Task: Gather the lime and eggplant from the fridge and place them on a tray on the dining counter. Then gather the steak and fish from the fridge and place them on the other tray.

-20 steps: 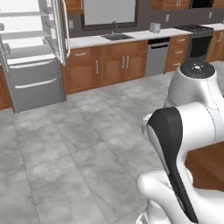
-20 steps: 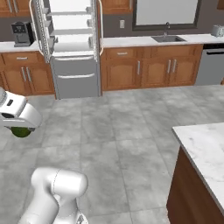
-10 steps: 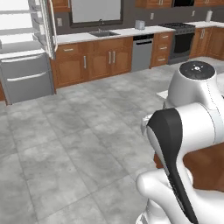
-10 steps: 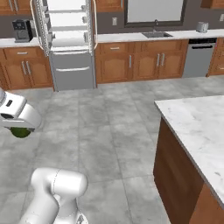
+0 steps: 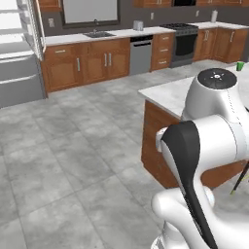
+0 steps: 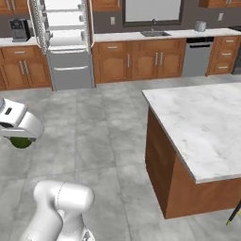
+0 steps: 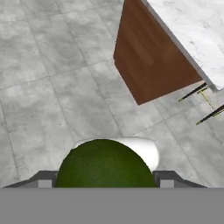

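My gripper [image 7: 105, 183] is shut on the lime [image 7: 105, 164], a round dark green ball that sits between the two finger tips. In the right base view the gripper [image 6: 20, 136] hangs at the far left above the floor, with the lime [image 6: 21, 142] showing under the white hand. The dining counter [image 6: 202, 117] with its white marble top stands to the right, its corner [image 7: 192, 26] ahead of the hand and apart from it. The fridge [image 6: 66, 42] stands open at the back wall. The eggplant, steak, fish and trays are out of view.
Grey tiled floor [image 6: 108, 136] lies between me and the dining counter [image 5: 168, 95]. Wooden wall cabinets with a sink [image 5: 97, 35], a dishwasher [image 6: 196, 56] and a stove [image 5: 185, 41] line the back. A green cup [image 5: 240, 65] stands on the island. Dark stool legs [image 7: 197, 92] stand beside it.
The base has driven on, so the whole scene has shifted: the fridge slid left and away, and the dining counter has come further into view. The lime stays in the gripper.
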